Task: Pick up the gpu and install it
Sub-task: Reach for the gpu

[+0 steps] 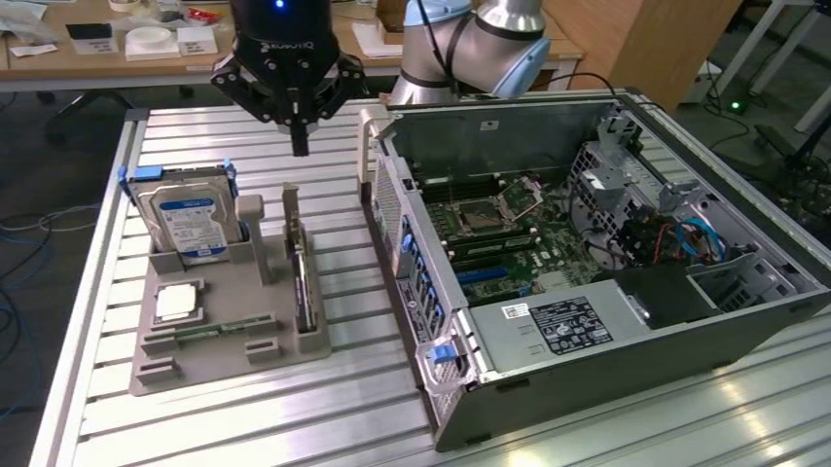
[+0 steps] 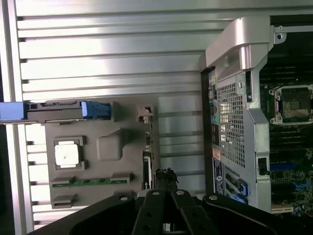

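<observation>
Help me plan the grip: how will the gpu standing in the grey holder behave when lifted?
The gpu stands on edge, thin and board-like, so it probably lifts stiffly rather than flopping. Out of the grey holder, so thin a card would likely tip over if set down on edge.

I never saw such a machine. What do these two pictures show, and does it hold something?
This is a robot arm working over a slatted metal table. One picture comes from a camera off the arm, the other from a camera on its wrist. The black gripper is shut and holds nothing; it hangs above a grey plastic tray. In the tray stand a silver hard drive with blue-white label and the gpu, a thin dark circuit card on edge. Beside it lies an open grey computer case.
</observation>
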